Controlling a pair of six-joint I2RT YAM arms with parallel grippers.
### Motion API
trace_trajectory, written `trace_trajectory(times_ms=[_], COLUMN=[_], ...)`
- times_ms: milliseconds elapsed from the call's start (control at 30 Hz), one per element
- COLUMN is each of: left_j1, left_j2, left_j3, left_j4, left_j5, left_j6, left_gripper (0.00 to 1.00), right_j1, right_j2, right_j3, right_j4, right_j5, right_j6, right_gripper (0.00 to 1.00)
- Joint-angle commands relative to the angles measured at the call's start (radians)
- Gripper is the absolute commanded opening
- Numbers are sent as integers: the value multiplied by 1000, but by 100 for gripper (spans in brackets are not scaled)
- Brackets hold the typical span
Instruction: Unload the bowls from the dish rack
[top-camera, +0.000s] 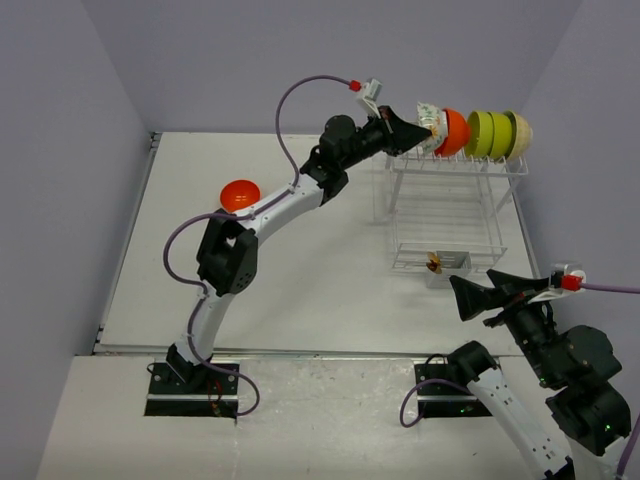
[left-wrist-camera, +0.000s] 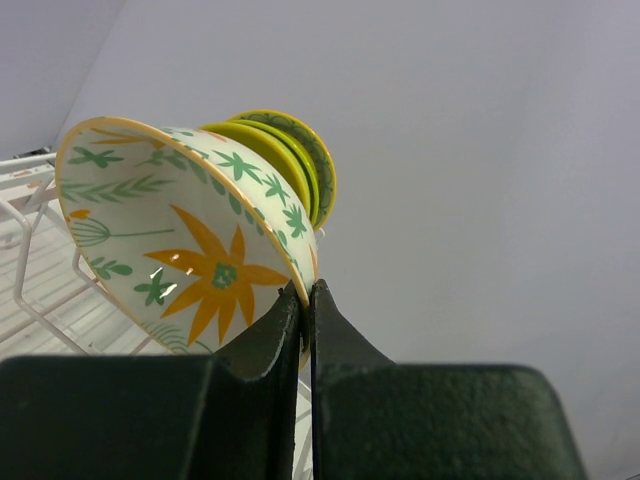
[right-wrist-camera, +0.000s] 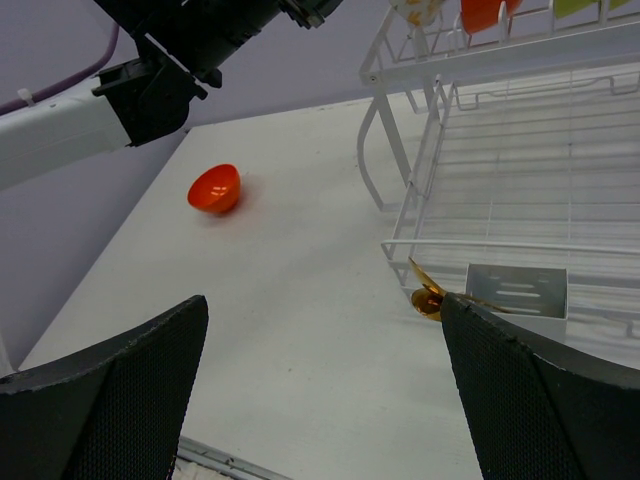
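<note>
The white dish rack (top-camera: 450, 205) stands at the back right. On its top tier a row of bowls stands on edge: the white floral bowl (top-camera: 430, 120) at the left end, then an orange bowl (top-camera: 456, 131), two lime green bowls (top-camera: 490, 134) and a beige bowl (top-camera: 521, 134). My left gripper (top-camera: 422, 128) reaches in from the left and is shut on the floral bowl (left-wrist-camera: 180, 250) at its rim, jaws (left-wrist-camera: 305, 300) pinching it. Another orange bowl (top-camera: 240, 194) lies on the table. My right gripper (right-wrist-camera: 322, 310) hangs open near the rack's front right corner, holding nothing.
A small cutlery basket (right-wrist-camera: 515, 290) hangs on the rack's near side with a gold utensil (right-wrist-camera: 428, 295) sticking out, close to my right finger. The rack's lower tier (right-wrist-camera: 520, 180) is bare wire. The table's near edge (top-camera: 300, 352) runs in front of the arm bases.
</note>
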Motion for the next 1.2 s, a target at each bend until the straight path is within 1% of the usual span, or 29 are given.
trace_trajectory(times_ms=[0, 200, 433, 467, 500, 533, 567, 600, 633, 733, 767, 833, 867, 933, 1167], left_j1=[5, 5, 6, 5, 5, 2, 2, 2, 2, 2, 2, 2, 2, 2, 5], left_j2=[-123, -201, -345, -373, -391, -405, -434, -453, -491, -525, -531, -529, -523, -485, -269], left_j3=[-7, -12, -113, -112, -116, -115, -109, -128, -147, -211, -222, -260, -286, -306, -273], left_j4=[93, -6, -124, -212, -269, -332, -490, -571, -686, -835, -928, -1002, -1057, -1110, -1175], left_j5=[-39, -51, -102, -134, -160, -192, -282, -339, -469, -627, -693, -741, -792, -839, -876], left_j6=[66, 158, 302, 327, 394, 430, 488, 511, 540, 568, 579, 586, 594, 602, 635], left_gripper=[0, 0, 0, 0, 0, 0, 0, 0, 0, 0, 0, 0, 0, 0, 0], right_j1=[6, 6, 6, 6, 6, 6, 6, 4, 6, 6, 6, 6, 6, 6, 6], right_j2=[4, 18, 24, 27, 27, 27, 24, 21, 14, -5, -9, -19, -20, -16, 33], right_j3=[24, 30, 24, 27, 32, 33, 35, 33, 32, 18, 16, 15, 15, 13, 6], right_j4=[2, 9, 20, 17, 11, 8, 3, 2, 2, -2, -2, -2, 2, 11, 17], right_j5=[-3, -17, -14, -14, -9, -8, -6, -3, 4, 14, 18, 26, 26, 12, -45], right_j6=[-15, -11, -10, -10, -11, -11, -11, -13, -15, -19, -21, -16, -13, 1, 19], right_gripper=[99, 99, 99, 99, 99, 99, 99, 99, 99, 99, 99, 99, 99, 99, 99])
